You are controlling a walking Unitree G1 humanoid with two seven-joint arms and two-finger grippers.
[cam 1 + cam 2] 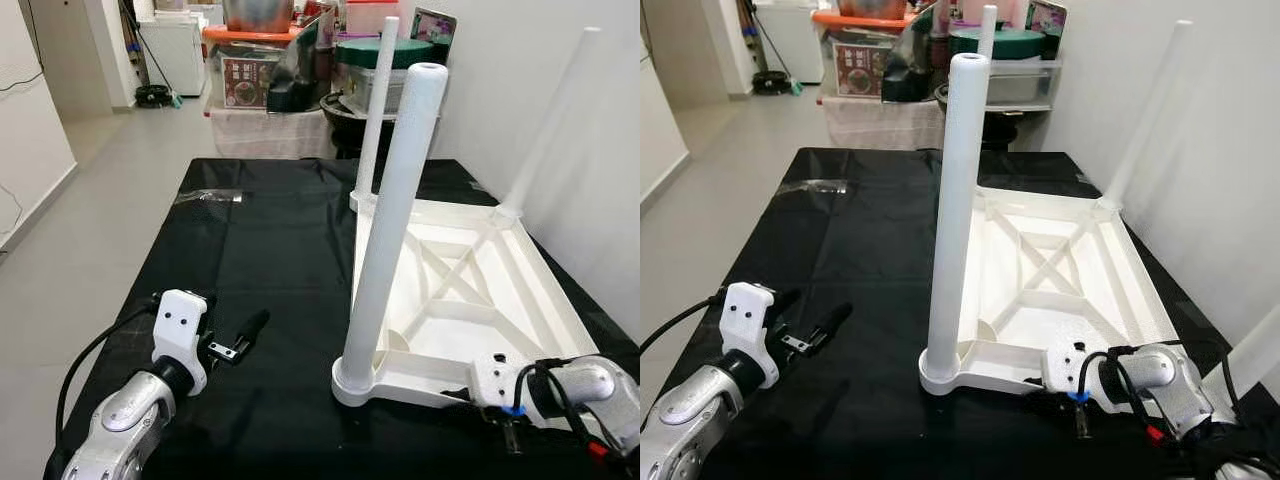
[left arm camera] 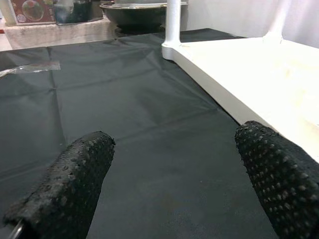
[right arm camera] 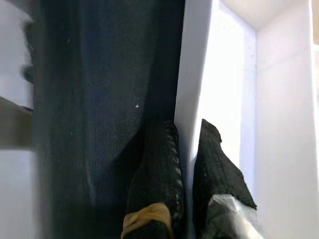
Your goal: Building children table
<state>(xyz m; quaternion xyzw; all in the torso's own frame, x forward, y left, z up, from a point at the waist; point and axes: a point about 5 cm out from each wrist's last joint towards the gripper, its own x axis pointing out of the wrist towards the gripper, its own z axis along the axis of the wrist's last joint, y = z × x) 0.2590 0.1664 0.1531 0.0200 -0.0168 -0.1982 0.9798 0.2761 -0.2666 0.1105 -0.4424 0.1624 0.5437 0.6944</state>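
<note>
On black cloth point(image 1: 260, 260), ribbed white tabletop point(image 1: 470, 290), round legs point(image 1: 395, 220)

- Head stereo pair: looks forward and down over the black cloth point(image 1: 270, 300); both eyes share the upturned white tabletop point(image 1: 1060, 300).
- Left wrist camera: low, near the cloth, facing the tabletop's edge.
- Right wrist camera: very close against the tabletop rim.
</note>
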